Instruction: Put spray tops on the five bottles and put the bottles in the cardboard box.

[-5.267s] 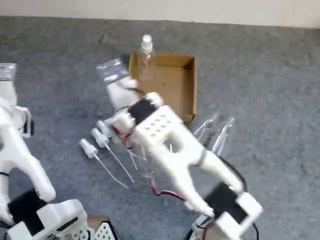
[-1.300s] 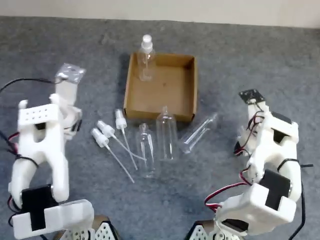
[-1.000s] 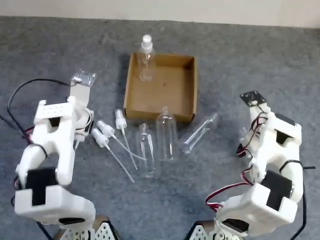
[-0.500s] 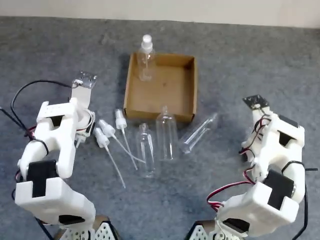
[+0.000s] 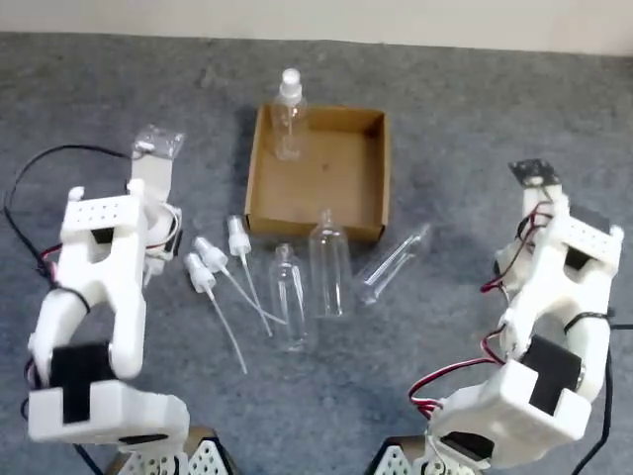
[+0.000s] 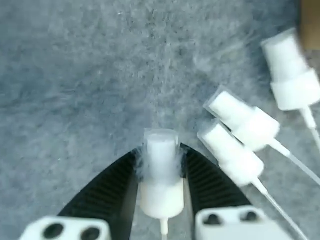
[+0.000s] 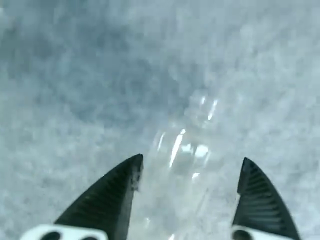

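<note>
**Left side.** The left gripper [image 6: 160,152] is toward the left edge of the counter [image 5: 475,129]. Its fingers [image 6: 117,182] are clamped on a white spray top [image 6: 161,182]. Three loose spray tops [image 5: 209,254] lie just beside it, their thin tubes pointing toward the near edge.

**Centre.** Three uncapped bottles [image 5: 329,262] lie side by side on the counter. They are just in front of the cardboard box [image 5: 382,178], which sits toward the far edge. A capped bottle [image 5: 288,114] stands upright in the box's far left corner.

**Right side.** The right gripper [image 7: 191,161] is toward the right edge. Its fingers [image 7: 115,192] are spread wide apart on either side of a clear bottle [image 7: 182,145] lying on the counter. Whether they touch it cannot be told.
</note>
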You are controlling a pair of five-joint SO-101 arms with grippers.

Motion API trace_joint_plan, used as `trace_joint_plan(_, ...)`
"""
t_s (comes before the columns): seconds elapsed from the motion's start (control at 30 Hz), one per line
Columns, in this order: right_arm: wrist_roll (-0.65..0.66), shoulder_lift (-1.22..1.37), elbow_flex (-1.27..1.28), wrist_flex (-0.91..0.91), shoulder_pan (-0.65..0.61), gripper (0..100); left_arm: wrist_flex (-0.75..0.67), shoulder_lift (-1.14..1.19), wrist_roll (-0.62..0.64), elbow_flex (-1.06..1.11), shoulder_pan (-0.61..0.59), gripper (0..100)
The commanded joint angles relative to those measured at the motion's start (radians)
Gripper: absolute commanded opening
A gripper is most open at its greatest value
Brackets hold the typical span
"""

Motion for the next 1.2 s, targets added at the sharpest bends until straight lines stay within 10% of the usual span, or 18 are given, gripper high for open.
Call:
trace_joint_plan(0.0, -0.023, -0.062, -0.074, 0.007, -0.053, 24.6, 0.071, -0.140, 0.012, -0.050, 0.001, 0)
trace_joint_plan(1.17, -0.181, 0.153, -0.285, 0.082, -0.012, 23.8, 0.097, -0.182, 0.009, -0.050, -0.004, 0)
